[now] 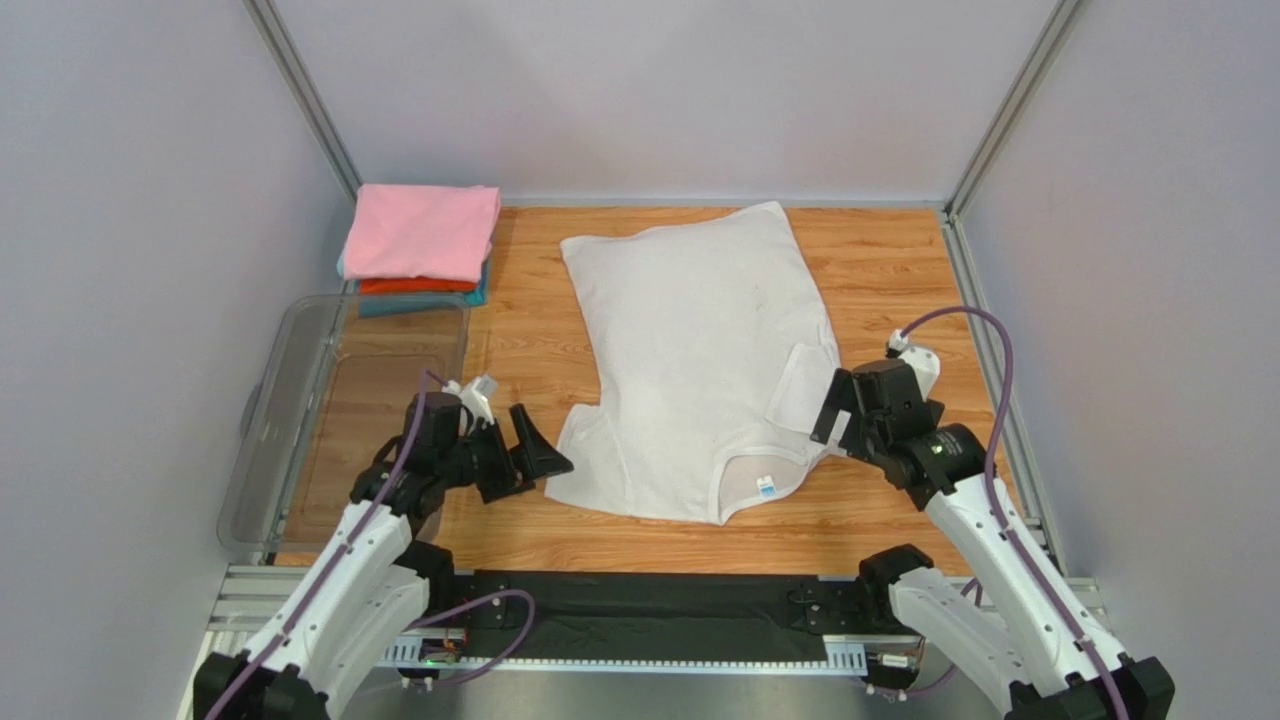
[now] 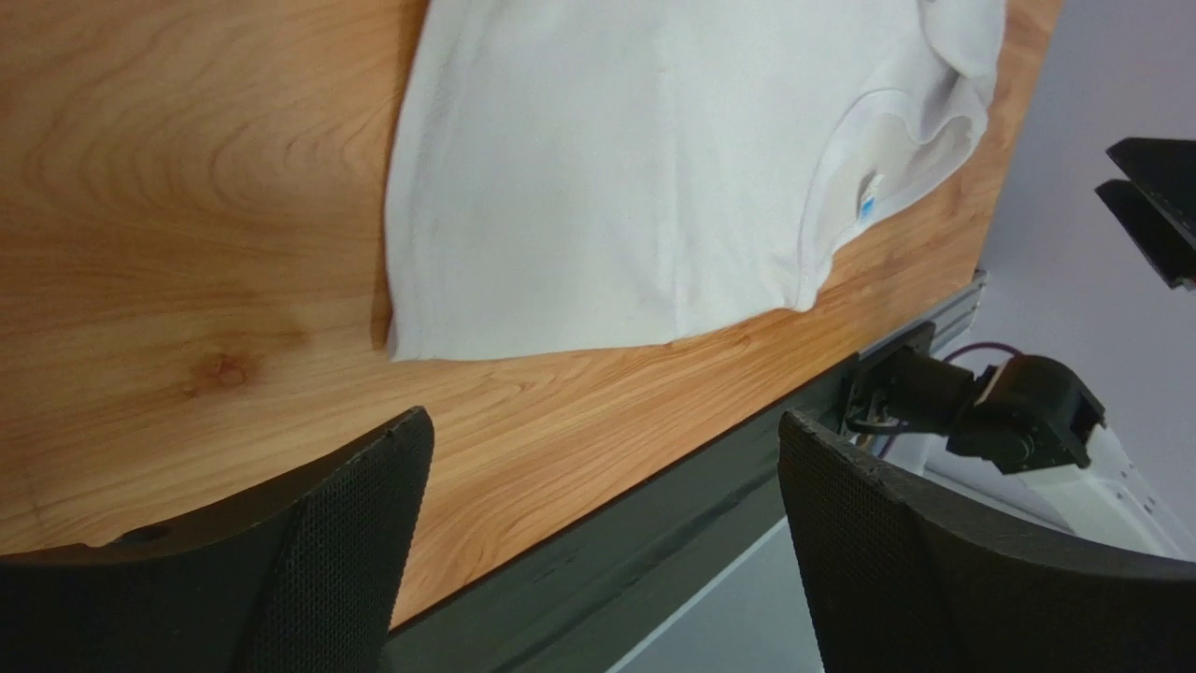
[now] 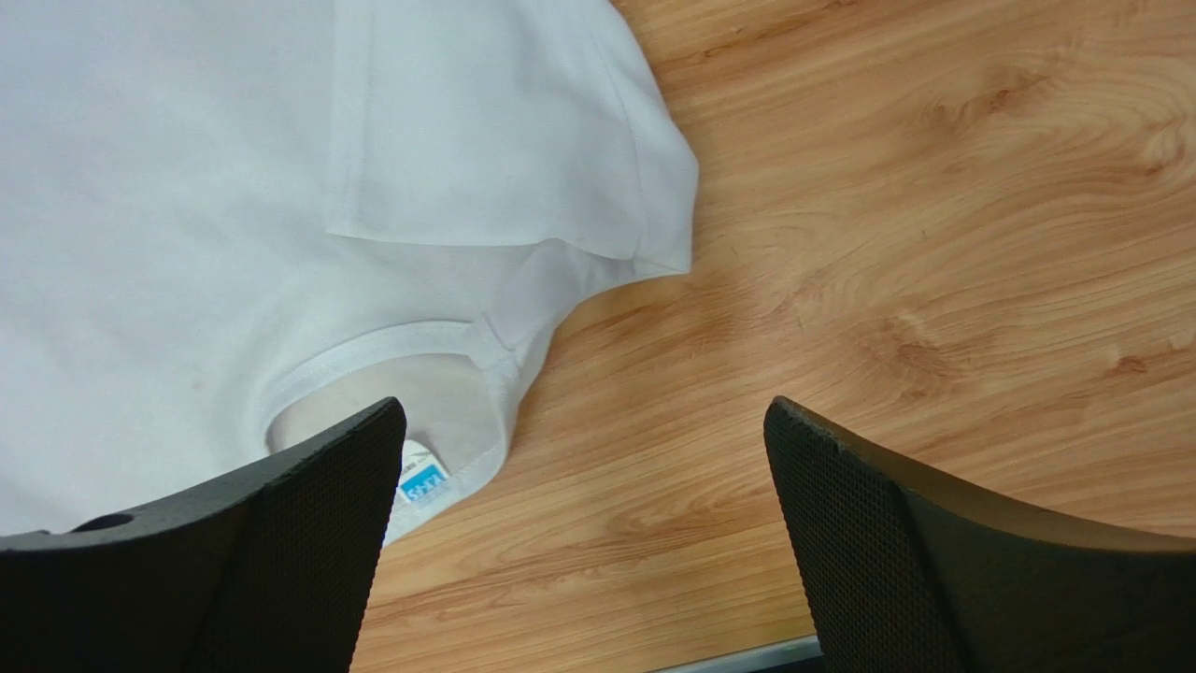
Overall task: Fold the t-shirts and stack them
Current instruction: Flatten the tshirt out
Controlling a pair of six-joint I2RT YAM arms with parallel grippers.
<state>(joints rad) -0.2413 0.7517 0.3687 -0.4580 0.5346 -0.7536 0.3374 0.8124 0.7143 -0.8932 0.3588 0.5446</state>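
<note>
A white t-shirt (image 1: 702, 353) lies spread flat on the wooden table (image 1: 887, 270), neck toward me with its light-blue label (image 1: 766, 485) showing. Its left sleeve (image 2: 590, 225) shows in the left wrist view; its right sleeve and collar (image 3: 463, 154) fill the right wrist view. My left gripper (image 1: 538, 444) hovers open just left of the left sleeve, nothing between its fingers. My right gripper (image 1: 830, 405) is open beside the right sleeve, also holding nothing. A stack of folded t-shirts, pink (image 1: 421, 230) over orange-red (image 1: 416, 285) over teal (image 1: 415, 305), sits at the back left.
A clear plastic bin (image 1: 293, 413) stands along the table's left edge, in front of the folded stack. Grey walls close in the left, right and back. A black rail (image 1: 646, 608) runs along the near edge between the arm bases.
</note>
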